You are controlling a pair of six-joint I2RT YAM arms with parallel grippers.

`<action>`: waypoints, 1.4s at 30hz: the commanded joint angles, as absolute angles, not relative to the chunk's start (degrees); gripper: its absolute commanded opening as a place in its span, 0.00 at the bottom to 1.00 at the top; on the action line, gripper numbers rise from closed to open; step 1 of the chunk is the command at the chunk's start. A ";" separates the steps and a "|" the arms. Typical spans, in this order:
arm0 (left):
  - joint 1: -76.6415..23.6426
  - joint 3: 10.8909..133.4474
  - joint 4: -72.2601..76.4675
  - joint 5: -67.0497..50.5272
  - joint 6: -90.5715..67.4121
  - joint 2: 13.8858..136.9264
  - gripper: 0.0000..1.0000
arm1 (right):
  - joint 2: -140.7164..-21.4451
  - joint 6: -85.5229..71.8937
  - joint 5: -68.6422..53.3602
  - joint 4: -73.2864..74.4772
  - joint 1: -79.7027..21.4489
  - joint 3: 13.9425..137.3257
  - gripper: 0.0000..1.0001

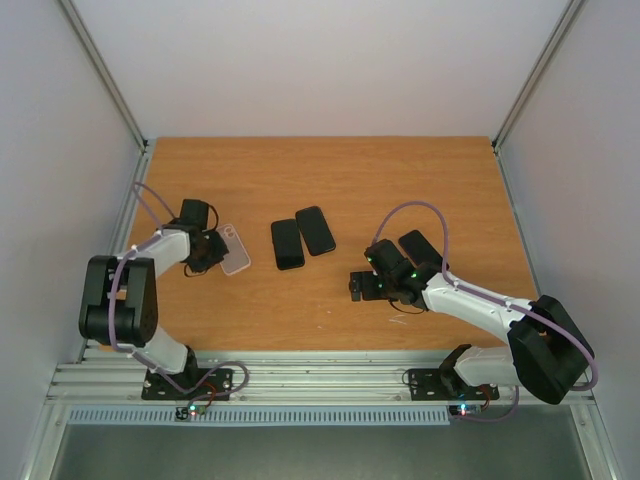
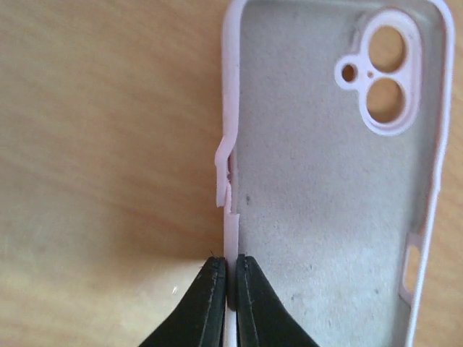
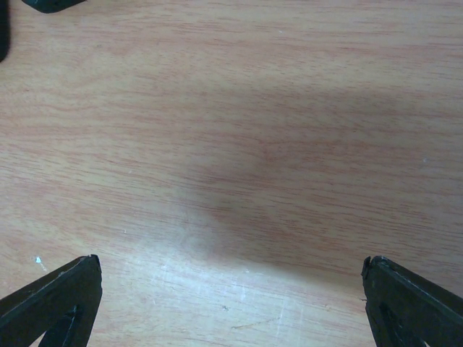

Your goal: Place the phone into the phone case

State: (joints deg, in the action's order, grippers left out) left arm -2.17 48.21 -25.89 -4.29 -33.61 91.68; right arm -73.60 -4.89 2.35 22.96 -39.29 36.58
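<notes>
At mid-table lie two phones (image 1: 287, 243); my left gripper (image 2: 230, 267) clamps the phone case (image 2: 318, 217) wall, right gripper (image 3: 230, 264) gapes (third phone (image 1: 420, 247) beside it).

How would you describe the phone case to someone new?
Start at the wooden table, left side, by the left claw. The phone case lies there, its wall pinched by that claw. It is pale pink; the slabs beside it are black.

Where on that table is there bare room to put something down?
The far strip of the table, between the back wall and the two black phones, is bare. So is the near middle, bordered by the left arm, right arm and those phones. Crowded: the middle band, from the pink phone case to the third phone.
</notes>
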 commanded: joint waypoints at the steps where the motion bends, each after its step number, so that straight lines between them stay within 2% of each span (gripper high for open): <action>1: -2.73 45.60 -29.12 -6.16 -31.43 86.94 0.07 | -73.09 -5.11 2.26 21.75 -39.12 36.76 0.98; 11: -13.82 41.77 -33.56 -6.67 -31.53 77.92 0.03 | -72.19 -5.18 3.69 22.27 -39.11 36.52 0.98; 21: -34.63 41.39 -38.21 -0.15 -38.30 71.20 0.04 | -72.07 -5.31 4.92 22.66 -39.06 36.56 0.99; 30: -51.21 43.67 -33.52 8.15 -47.26 79.97 0.04 | -71.00 -5.45 7.24 23.96 -39.11 36.55 0.98; 35: -55.39 44.60 -30.71 10.51 -51.04 85.96 0.04 | -70.00 -5.21 7.80 24.33 -39.10 36.43 0.98; 37: -55.61 44.25 -29.57 10.12 -52.14 86.70 0.07 | -69.79 -5.18 7.99 24.53 -39.07 36.39 0.99; 42: -56.76 43.58 -27.11 9.03 -53.89 85.66 0.26 | -69.92 -5.19 7.83 24.35 -39.08 36.55 0.98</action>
